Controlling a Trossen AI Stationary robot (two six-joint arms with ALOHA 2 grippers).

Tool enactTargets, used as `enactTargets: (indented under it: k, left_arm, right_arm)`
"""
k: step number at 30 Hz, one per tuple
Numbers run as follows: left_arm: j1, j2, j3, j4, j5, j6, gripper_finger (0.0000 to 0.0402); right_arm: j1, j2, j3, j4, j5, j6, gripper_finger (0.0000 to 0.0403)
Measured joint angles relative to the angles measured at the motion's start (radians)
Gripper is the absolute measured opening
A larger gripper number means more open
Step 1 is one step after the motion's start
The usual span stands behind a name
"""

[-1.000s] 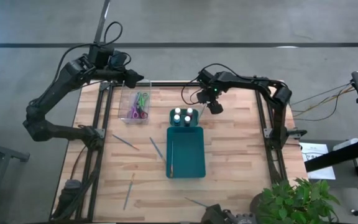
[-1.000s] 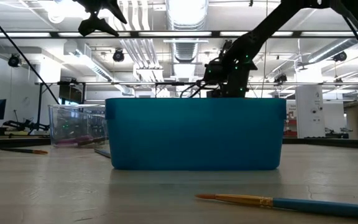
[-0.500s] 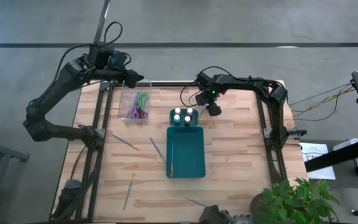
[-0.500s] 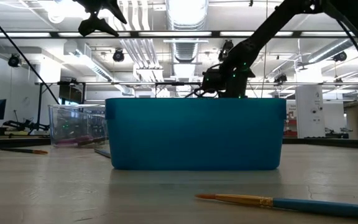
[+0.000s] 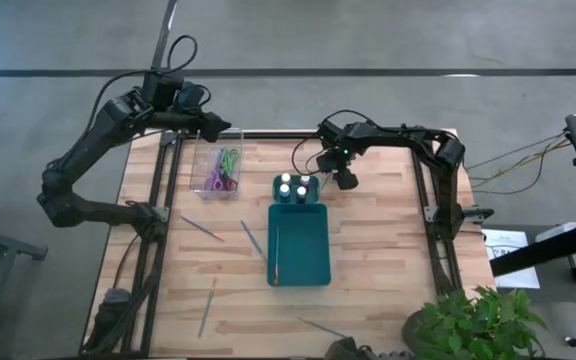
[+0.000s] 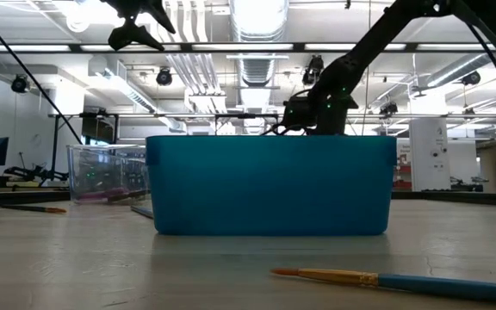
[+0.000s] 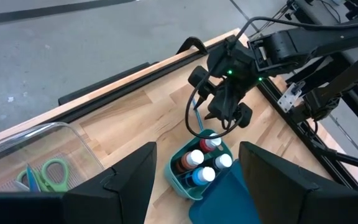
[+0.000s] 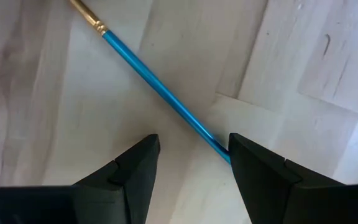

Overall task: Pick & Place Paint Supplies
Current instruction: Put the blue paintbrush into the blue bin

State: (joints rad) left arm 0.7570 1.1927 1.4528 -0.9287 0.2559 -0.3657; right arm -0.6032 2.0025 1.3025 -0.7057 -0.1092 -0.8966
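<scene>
- Landmark: the teal tray (image 5: pixel 313 262) at the middle of the table (image 5: pixel 388 260); all places below are given relative to it.
- Left gripper (image 5: pixel 211 126): well to the tray's far left, above the far end of the clear plastic box (image 5: pixel 202 160). Fingers (image 7: pixel 132 177) apart, nothing between them.
- Clear plastic box: left of the tray's far end. Green-handled scissors (image 5: pixel 230 159) and purple-handled scissors (image 5: pixel 222 181) lie inside.
- Three loose brushes (image 5: pixel 201 228) lie on the table left of the tray, apart from it.
- Paint bottles (image 5: pixel 294 184): four, upright in the small compartment at the tray's far end.
- One brush (image 5: pixel 275 256) lies inside the tray, along its left wall.
- Right gripper (image 5: pixel 326 173): just beyond the tray's far right corner, low over a blue-handled brush (image 8: pixel 157 87) lying on the table. Fingers (image 8: pixel 135 171) apart, straddling the handle without closing on it.
</scene>
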Motion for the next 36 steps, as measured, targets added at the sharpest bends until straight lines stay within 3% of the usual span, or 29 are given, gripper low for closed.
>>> enactTargets:
  k: [12, 36]
  left_arm:
    - [0.000, 0.000, 0.000, 0.000, 0.008, 0.001, 0.0238]
    - [-0.003, 0.000, 0.000, -0.016, 0.027, -0.002, 0.0238]
  right_arm:
    - [0.004, -0.031, -0.014, -0.113, -0.004, 0.008, 0.0198]
    - [-0.007, -0.038, -0.032, -0.106, 0.001, 0.060, 0.0198]
